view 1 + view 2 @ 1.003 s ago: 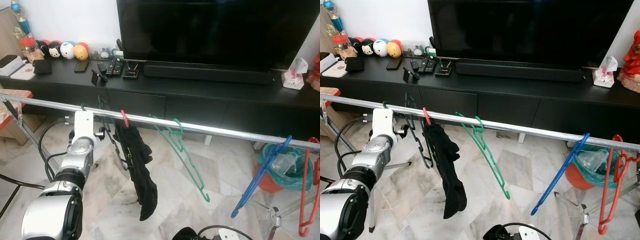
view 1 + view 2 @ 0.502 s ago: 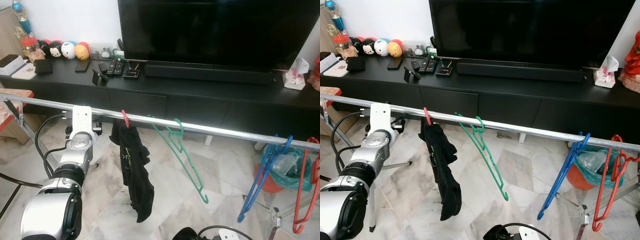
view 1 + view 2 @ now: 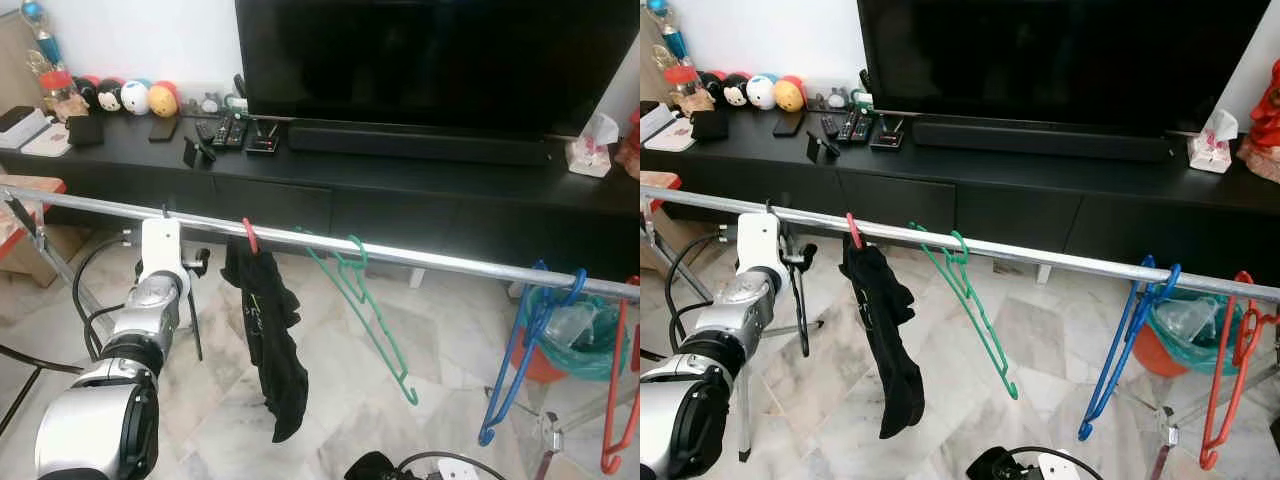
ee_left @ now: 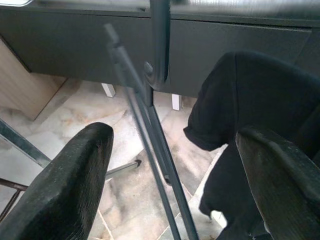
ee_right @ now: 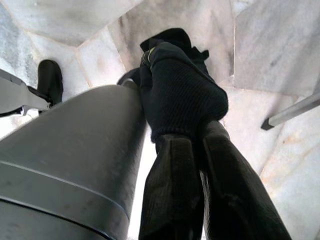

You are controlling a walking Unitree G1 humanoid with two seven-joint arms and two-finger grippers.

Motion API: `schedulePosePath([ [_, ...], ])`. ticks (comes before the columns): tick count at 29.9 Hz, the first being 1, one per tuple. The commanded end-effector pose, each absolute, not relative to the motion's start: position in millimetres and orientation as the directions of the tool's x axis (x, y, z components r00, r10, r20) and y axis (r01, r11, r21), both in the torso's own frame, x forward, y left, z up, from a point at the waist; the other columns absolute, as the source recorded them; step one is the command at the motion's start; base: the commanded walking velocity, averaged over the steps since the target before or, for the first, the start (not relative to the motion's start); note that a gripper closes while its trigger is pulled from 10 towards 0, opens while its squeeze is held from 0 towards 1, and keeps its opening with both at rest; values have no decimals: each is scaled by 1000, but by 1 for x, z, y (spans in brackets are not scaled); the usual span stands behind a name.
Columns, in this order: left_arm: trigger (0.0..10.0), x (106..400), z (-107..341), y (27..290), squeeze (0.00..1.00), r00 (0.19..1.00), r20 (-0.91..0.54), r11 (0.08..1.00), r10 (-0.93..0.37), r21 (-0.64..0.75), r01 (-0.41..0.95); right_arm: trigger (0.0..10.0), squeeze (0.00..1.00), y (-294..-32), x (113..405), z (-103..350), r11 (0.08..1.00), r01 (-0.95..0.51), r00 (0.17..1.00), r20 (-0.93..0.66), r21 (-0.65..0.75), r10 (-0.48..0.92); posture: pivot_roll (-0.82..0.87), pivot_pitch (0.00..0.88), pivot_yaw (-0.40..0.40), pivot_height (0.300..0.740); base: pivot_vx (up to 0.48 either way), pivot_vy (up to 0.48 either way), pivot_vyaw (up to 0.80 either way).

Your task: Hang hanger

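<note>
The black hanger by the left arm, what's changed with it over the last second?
The black hanger, which swung out beside the black garment a second ago, now hangs straight from the rail, between the open fingers of the left gripper. The blue hanger swung back upright. The green hanger stayed put.

Home living room: television point(image 3: 430, 60), laundry rail point(image 3: 400, 257)

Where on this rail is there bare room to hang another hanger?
Widest bare stretch of the rail: between the green hanger and blue hanger. Crowded at the left, where the left gripper, dark hanger and black garment bunch together.
</note>
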State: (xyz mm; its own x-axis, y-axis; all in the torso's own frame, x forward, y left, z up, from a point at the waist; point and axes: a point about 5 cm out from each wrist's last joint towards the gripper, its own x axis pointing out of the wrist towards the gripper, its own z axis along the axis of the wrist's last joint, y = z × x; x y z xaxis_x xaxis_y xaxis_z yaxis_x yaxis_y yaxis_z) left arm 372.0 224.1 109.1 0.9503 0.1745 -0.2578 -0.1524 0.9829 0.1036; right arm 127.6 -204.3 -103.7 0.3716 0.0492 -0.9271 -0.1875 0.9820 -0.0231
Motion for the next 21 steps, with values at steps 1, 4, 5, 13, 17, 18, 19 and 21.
schedulePosePath([
  [1, 10000, 372, 108, 223, 0, 945, -267, 981, 186, 98, -166, 10000, 0, -207, 127, -103, 983, -184, 381, -924, -27, 46, -147, 48, -22, 740, 0, 0, 0],
  [4, 10000, 370, 102, 224, 0, 931, -288, 973, 222, 122, -194, 10000, 0, -209, 124, -104, 982, -185, 374, -926, -29, 43, -157, 57, -25, 740, 0, 0, 0],
  [5, 10000, 369, 100, 224, 0, 926, -295, 971, 235, 121, -207, 10000, 0, -210, 123, -104, 982, -184, 373, -927, -29, 42, -161, 61, -25, 740, 0, 0, 0],
  [13, 10000, 370, 98, 218, 0, 918, -305, 966, 253, 137, -221, 10000, 0, -212, 118, -105, 982, -187, 365, -930, -31, 40, -179, 79, -31, 740, 0, 0, 0],
  [17, 10000, 370, 97, 216, 0, 921, -298, 967, 252, 121, -226, 10000, 0, -213, 116, -105, 982, -189, 362, -931, -31, 40, -189, 85, -31, 740, 0, 0, 0],
  [18, 10000, 370, 97, 216, 0, 923, -296, 969, 245, 110, -222, 10000, 0, -213, 116, -105, 982, -188, 361, -932, -30, 40, -191, 89, -30, 740, 0, 0, 0],
  [19, 10000, 370, 97, 215, 0, 925, -295, 970, 240, 102, -219, 10000, 0, -213, 115, -105, 982, -187, 361, -932, -30, 40, -191, 89, -30, 740, 0, 0, 0],
  [21, 0, 370, 98, 215, 0, 928, -292, 972, 232, 88, -216, 10000, 0, -213, 114, -106, 982, -188, 359, -932, -30, 41, -193, 94, -30, 740, 0, 0, 0],
])
